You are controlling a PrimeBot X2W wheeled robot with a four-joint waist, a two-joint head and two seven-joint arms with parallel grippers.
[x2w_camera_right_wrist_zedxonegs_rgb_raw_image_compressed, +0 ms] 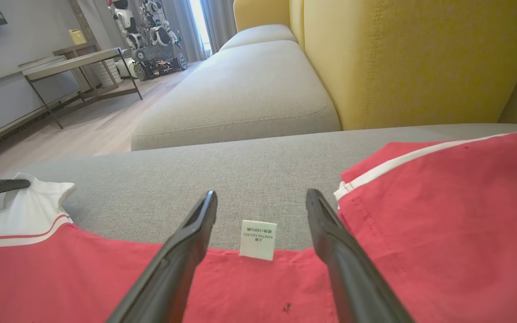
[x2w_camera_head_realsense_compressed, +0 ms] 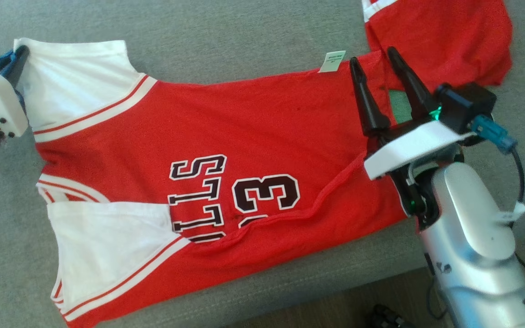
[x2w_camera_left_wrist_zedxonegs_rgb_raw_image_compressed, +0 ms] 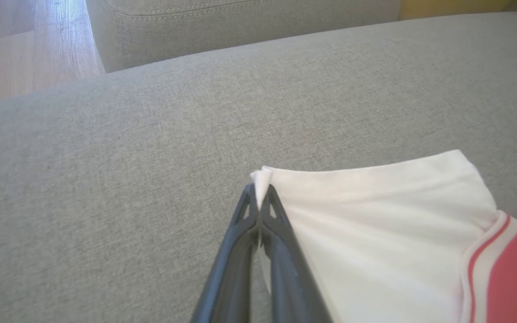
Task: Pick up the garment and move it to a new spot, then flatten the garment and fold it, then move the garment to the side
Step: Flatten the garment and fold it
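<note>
A red jersey with white sleeves and dark lettering, the garment, lies spread on the grey sofa cushion. At the far left my left gripper is shut on the corner of the upper white sleeve. The left wrist view shows its fingertips pinching that corner. My right gripper stands open over the garment's far edge, with nothing between its fingers. In the right wrist view these fingers straddle a small white label on the red hem.
Another red cloth with a white stripe lies at the cushion's far right, close to my right fingers. The cushion's front edge drops to a wooden floor. A yellow backrest, a second cushion and a table lie beyond.
</note>
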